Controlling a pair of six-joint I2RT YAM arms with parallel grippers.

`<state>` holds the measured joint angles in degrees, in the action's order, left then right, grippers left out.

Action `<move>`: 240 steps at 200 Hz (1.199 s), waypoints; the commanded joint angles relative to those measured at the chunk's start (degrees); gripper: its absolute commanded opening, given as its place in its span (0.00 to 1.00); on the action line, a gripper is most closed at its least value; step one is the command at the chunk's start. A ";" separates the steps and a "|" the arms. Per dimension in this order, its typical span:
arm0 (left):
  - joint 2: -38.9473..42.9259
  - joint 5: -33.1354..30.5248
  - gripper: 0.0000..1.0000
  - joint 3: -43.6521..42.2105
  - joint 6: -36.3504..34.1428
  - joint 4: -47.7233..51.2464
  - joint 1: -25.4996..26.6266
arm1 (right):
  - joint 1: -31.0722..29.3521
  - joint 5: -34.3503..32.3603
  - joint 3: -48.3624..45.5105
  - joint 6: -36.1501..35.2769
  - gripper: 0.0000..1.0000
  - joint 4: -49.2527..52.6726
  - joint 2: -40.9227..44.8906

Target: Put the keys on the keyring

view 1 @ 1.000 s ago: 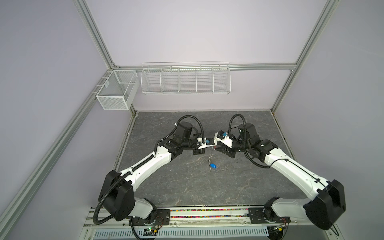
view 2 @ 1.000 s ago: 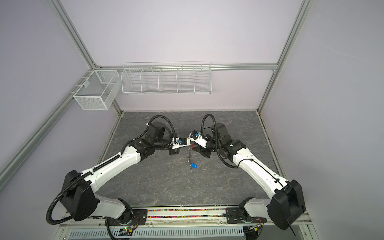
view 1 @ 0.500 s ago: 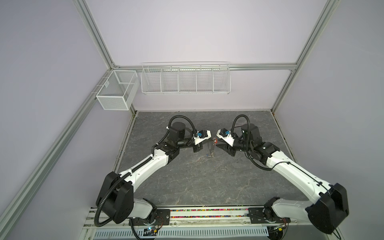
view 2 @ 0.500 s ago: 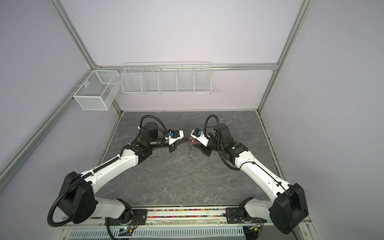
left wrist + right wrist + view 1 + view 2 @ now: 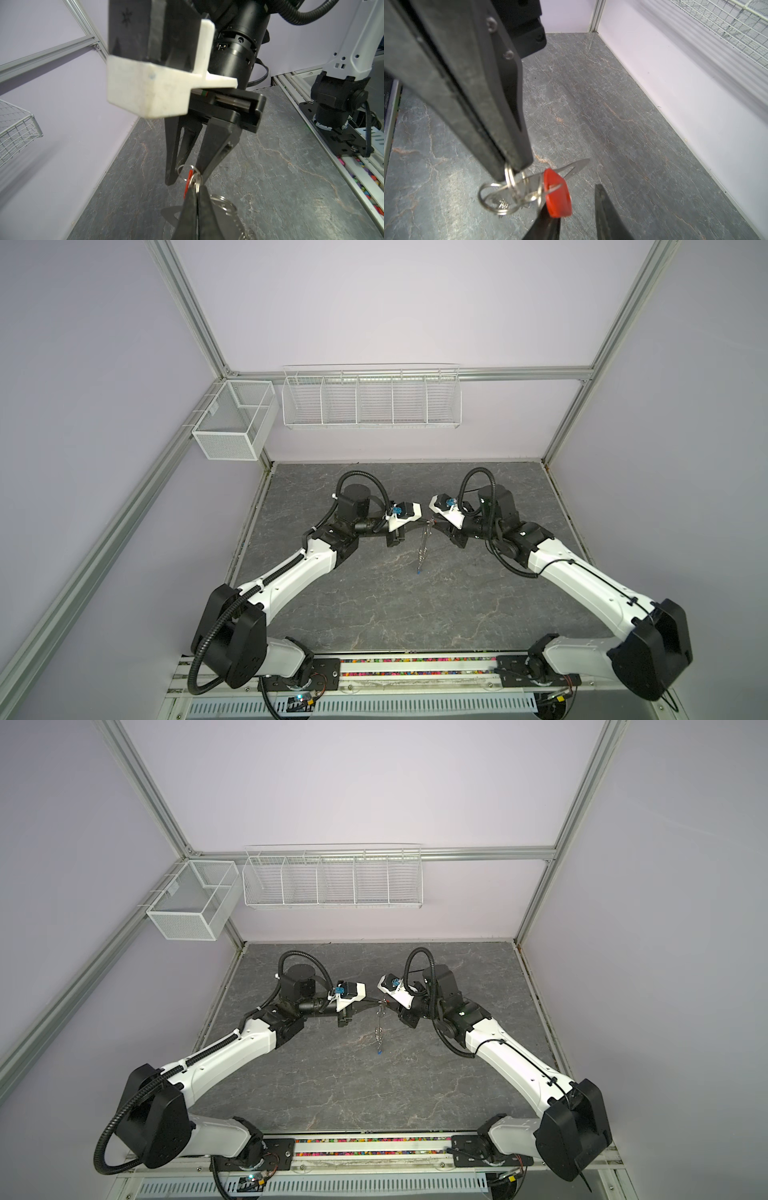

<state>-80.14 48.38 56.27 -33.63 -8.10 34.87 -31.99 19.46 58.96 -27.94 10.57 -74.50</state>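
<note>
Keyring (image 5: 424, 545) clenched in left gripper (image 5: 197, 199); orange key (image 5: 557, 199) just beside that gripper's tip, apparently threaded; blue key (image 5: 419, 571) dangling below. Right gripper (image 5: 572, 207) released, jaws apart. Task likely nearly done.

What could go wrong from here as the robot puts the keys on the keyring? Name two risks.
1. The left gripper pinches only a thin silver ring at its fingertips, with the keyring dangling below. A tug might pull it free.
2. The right gripper has its jaws apart, and the orange-red key sits against one finger rather than centred. Closing could push it aside instead of gripping it.
</note>
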 commanded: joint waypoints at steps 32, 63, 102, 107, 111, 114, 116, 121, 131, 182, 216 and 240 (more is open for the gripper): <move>0.94 0.02 0.00 0.42 0.06 -0.97 -0.40 | -0.34 4.85 1.16 -1.05 0.09 -1.49 -0.63; 0.93 -0.82 0.00 0.17 2.66 -4.21 -1.36 | -0.24 1.89 0.02 -1.59 0.07 0.24 0.14; 1.07 -1.11 0.00 -0.66 6.76 -9.64 -2.62 | -0.15 -3.93 -2.48 -1.61 0.07 -0.20 1.82; 1.01 -0.97 0.00 -0.64 7.17 -10.22 -2.62 | -0.16 -3.99 -2.53 -1.69 0.07 -0.12 1.72; 0.89 -0.92 0.00 -0.64 7.53 -10.73 -2.62 | -0.15 -4.19 -2.51 -1.77 0.07 -0.03 1.58; 0.86 -0.88 0.00 -0.68 7.84 -11.16 -2.62 | -0.21 -4.43 -2.53 -1.76 0.07 -0.02 1.43; 0.73 -0.84 0.00 -0.71 8.15 -11.53 -2.62 | -0.25 -4.61 -2.53 -1.72 0.07 -0.02 1.43; 0.64 -0.92 0.00 -0.78 8.76 -12.38 -2.62 | -0.31 -4.90 -2.58 -1.68 0.07 -0.15 1.29; 0.30 -1.00 0.00 -0.97 9.85 -14.02 -2.62 | -0.35 -5.45 -2.92 -1.69 0.07 -0.77 1.16; -2.00 -0.06 0.00 -1.30 15.28 -20.58 -2.70 | -1.06 -8.10 -5.52 -2.19 0.08 -7.45 1.61; -3.82 4.82 0.00 -0.07 16.73 -19.11 -2.88 | -1.01 -6.67 -6.55 -8.36 0.28 -8.43 4.82; -4.78 7.86 0.00 0.58 17.35 -18.39 -3.22 | 0.07 -4.32 -6.55 -13.55 0.33 -6.08 7.84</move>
<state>-83.83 51.22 54.85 -18.68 -24.95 32.10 -32.84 13.15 52.73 -34.96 3.20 -70.85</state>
